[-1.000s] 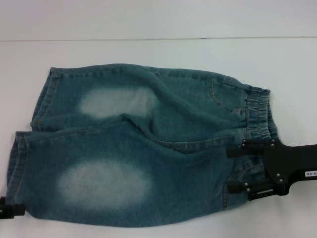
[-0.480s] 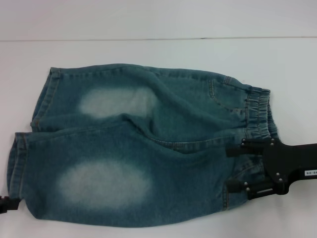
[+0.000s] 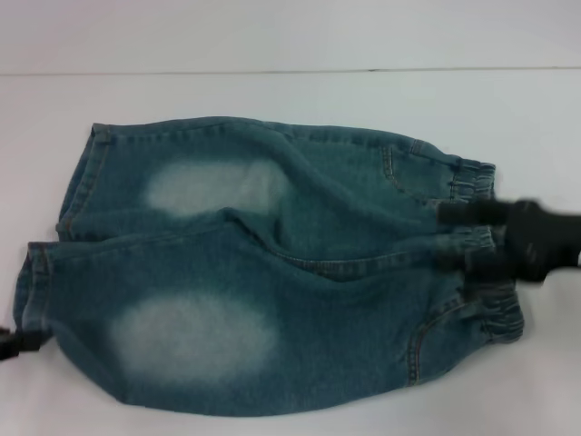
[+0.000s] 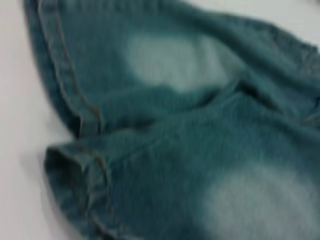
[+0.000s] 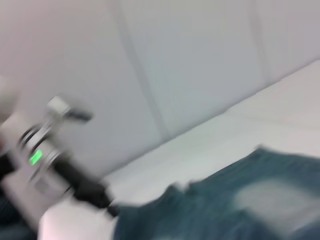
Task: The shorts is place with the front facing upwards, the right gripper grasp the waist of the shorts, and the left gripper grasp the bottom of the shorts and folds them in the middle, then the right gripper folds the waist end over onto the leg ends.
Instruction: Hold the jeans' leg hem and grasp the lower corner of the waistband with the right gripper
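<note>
The blue denim shorts (image 3: 272, 272) lie flat on the white table, front up. Their puckered waist (image 3: 495, 313) is on the right and the leg ends (image 3: 36, 291) on the left. My right gripper (image 3: 467, 241) hovers, blurred by motion, over the middle of the waist; its two fingers look spread apart with nothing held. Only a black tip of my left gripper (image 3: 14, 342) shows at the left edge, beside the near leg's bottom hem. The left wrist view looks closely at both stitched hems (image 4: 82, 107). The right wrist view shows the shorts (image 5: 225, 210) and the left arm (image 5: 50, 145) beyond them.
The white table (image 3: 290, 100) runs back to a pale wall seam. Bare tabletop surrounds the shorts on the far side and at the right. No other objects are in view.
My right gripper has moved quickly away from the near part of the waist toward its middle, uncovering the near waist corner. The left gripper's tip stays at the left edge.
</note>
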`<state>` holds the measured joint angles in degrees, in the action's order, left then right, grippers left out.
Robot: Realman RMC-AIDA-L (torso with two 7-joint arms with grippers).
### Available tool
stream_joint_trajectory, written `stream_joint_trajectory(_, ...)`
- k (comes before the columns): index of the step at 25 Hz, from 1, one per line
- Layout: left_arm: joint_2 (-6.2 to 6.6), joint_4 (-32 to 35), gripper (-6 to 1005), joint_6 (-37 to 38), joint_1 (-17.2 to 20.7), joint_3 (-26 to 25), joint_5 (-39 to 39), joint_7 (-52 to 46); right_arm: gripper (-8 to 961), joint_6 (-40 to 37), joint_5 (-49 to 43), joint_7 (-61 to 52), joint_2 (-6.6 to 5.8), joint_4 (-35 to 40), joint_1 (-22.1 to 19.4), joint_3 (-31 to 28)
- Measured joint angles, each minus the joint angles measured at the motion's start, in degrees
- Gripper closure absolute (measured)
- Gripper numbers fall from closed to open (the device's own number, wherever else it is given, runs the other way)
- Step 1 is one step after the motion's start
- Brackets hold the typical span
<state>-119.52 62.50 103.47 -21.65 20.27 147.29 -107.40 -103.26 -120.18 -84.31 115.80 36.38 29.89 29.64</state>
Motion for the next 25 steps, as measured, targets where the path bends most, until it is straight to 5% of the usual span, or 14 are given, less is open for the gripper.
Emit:
stream_joint_trajectory(8, 0.34, -1.65, 1001, 0.14, -1.31, -0.18, -6.03, -0.03, 11, 6.93, -2.08, -24.25, -3.74, 5.57, 3.07, 1.85)
stream_joint_trajectory(15, 0.81, -3.72, 1001, -1.2, -2.39, -0.12, -6.8, 1.0, 12, -0.18, -19.9, -31.11, -3.15, 18.28, 8.22, 7.03)
stream_joint_trajectory(25, 1.26, -4.16, 1000, -1.89, -2.26, -0.32, -8.81, 1.89, 11, -3.22, -32.48, -27.92, -1.98, 20.02, 11.23, 16.83)
